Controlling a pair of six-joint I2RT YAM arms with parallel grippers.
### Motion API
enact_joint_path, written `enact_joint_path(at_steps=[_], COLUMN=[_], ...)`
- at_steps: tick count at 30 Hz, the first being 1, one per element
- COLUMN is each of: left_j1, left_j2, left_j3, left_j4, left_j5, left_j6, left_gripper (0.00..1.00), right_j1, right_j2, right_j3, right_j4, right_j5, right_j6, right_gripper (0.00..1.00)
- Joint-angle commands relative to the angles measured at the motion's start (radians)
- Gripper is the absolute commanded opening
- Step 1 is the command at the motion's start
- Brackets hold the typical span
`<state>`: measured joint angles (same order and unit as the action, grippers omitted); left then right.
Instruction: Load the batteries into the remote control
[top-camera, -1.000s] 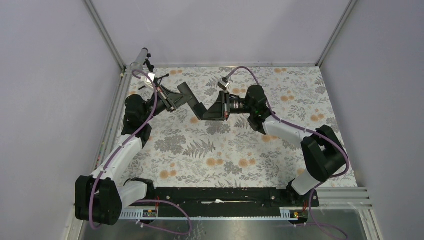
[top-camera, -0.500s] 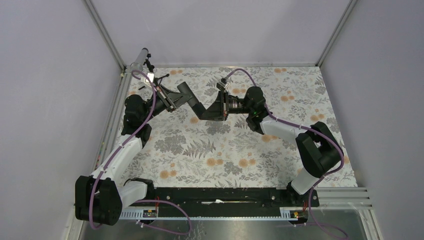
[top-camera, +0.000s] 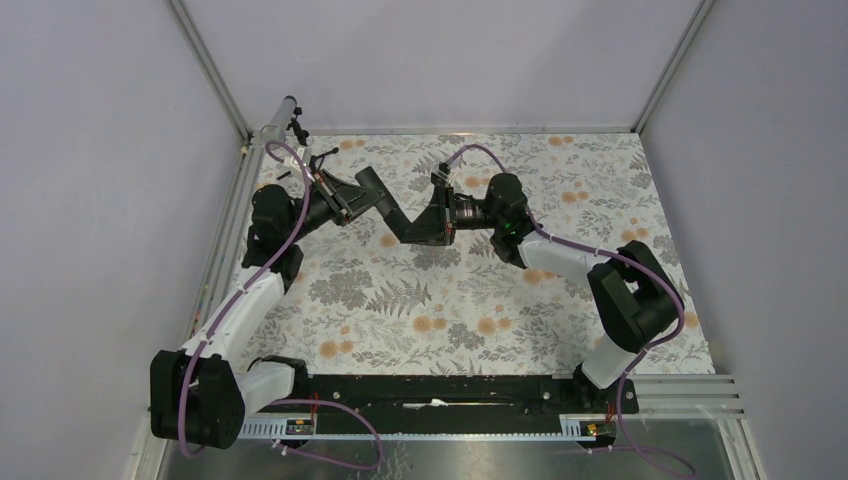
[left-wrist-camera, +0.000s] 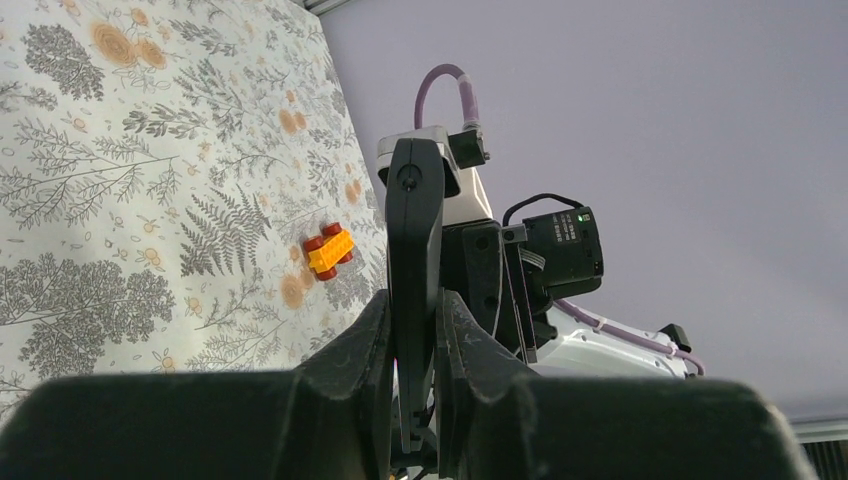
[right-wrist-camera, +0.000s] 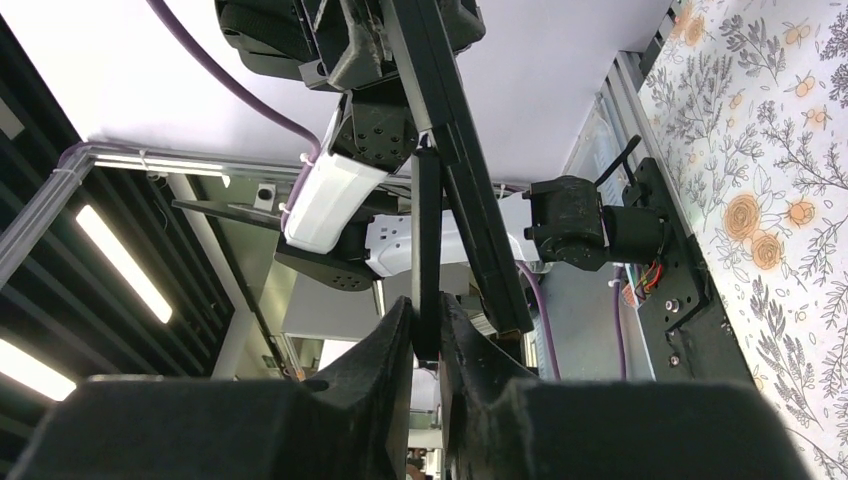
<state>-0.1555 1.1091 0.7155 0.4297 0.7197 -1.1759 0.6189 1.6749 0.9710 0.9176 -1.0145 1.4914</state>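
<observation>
My left gripper (top-camera: 352, 200) is shut on the remote control (top-camera: 385, 210), a slim black bar held above the mat. In the left wrist view the remote (left-wrist-camera: 415, 220) stands edge-on between my left gripper's (left-wrist-camera: 415, 305) jaws. My right gripper (top-camera: 412, 230) meets the remote's free end. In the right wrist view it (right-wrist-camera: 428, 308) is shut on the thin flat black cover (right-wrist-camera: 427, 240), which touches the slanted remote (right-wrist-camera: 455, 150). No batteries show in any view.
A yellow toy brick car with red wheels (left-wrist-camera: 330, 252) lies on the floral mat (top-camera: 480, 300). A grey tube on a small black tripod (top-camera: 282, 115) stands at the back left corner. Grey walls enclose the table.
My right gripper has shifted slightly left, closer in to the remote's free end. The left gripper keeps hold of the remote, which has barely moved.
</observation>
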Motion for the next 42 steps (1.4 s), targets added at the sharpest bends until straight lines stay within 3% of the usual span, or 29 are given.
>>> enact_joint_path(at_steps=[1,12,24,29,35,42], left_j1=[0.0,0.01,0.01,0.01,0.01,0.01], left_j2=[-0.013,-0.014,-0.007,0.0,-0.015,-0.018], left_j3=[0.077,0.084,0.086,0.078,0.077,0.092], left_j4=[-0.014,-0.063,-0.101,-0.102,-0.112,-0.137], left_j5=[-0.01,0.002,0.011,0.033,0.029,0.022], left_j6=[-0.023,-0.044,-0.042,-0.042,-0.039,-0.048], left_gripper=[0.0,0.0,0.0,0.0,0.0,0.0], right_j1=[-0.003,-0.004,-0.005,-0.004,-0.004,-0.005], right_j2=[0.019,0.003,-0.005,0.005,0.009,0.005], right_j3=[0.024,0.032,0.033,0.046,0.055,0.083], right_j4=[-0.045,-0.168,-0.139,-0.149,-0.209,-0.351], right_j5=[-0.012,0.039,0.102,0.101,0.117,0.137], right_j6=[0.016,0.007,0.044,0.046,0.014,-0.066], right_gripper=[0.19,0.25,0.23,0.28,0.41,0.46])
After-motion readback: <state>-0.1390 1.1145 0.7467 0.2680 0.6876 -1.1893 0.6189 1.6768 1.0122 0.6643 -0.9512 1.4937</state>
